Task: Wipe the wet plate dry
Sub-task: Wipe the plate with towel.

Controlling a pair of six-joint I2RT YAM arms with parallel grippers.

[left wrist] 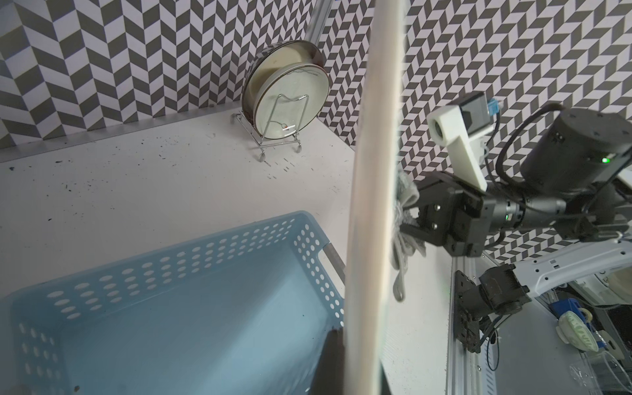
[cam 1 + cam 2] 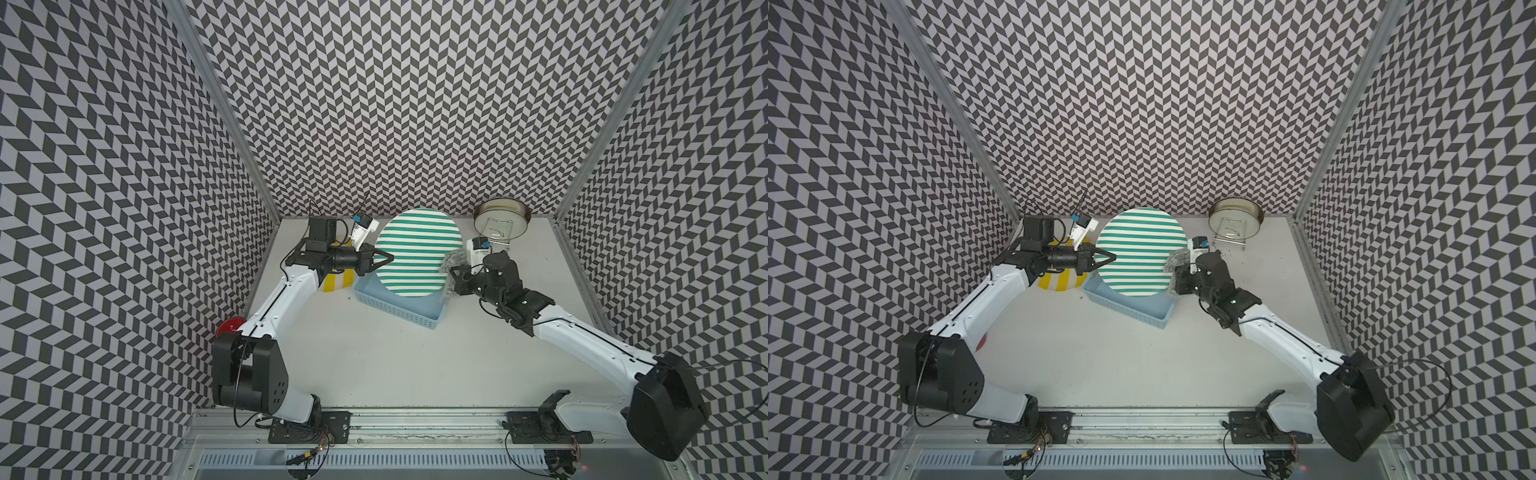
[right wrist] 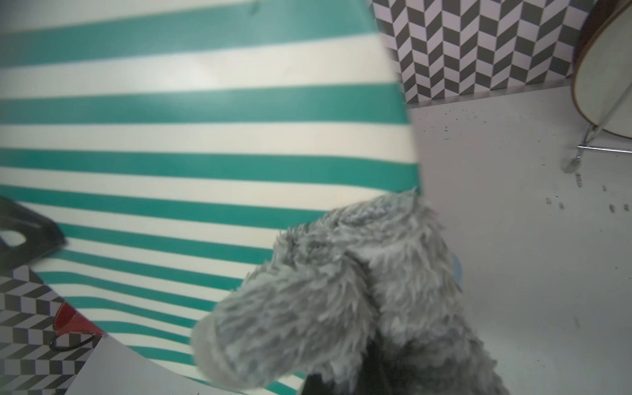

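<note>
On the counter (image 2: 374,365), a blue perforated basket (image 2: 395,313) sits nearest. Over it the green-striped plate (image 2: 417,253) stands upright, its left rim pinched by the left hand (image 2: 386,258). The right hand (image 2: 454,279) is clamped on a grey fluffy cloth (image 3: 342,290), which seems to press against the plate's right rim. Left of the basket lies a yellow-striped plate (image 2: 336,282); cream plates (image 2: 500,220) are racked upright by the far wall.
</note>
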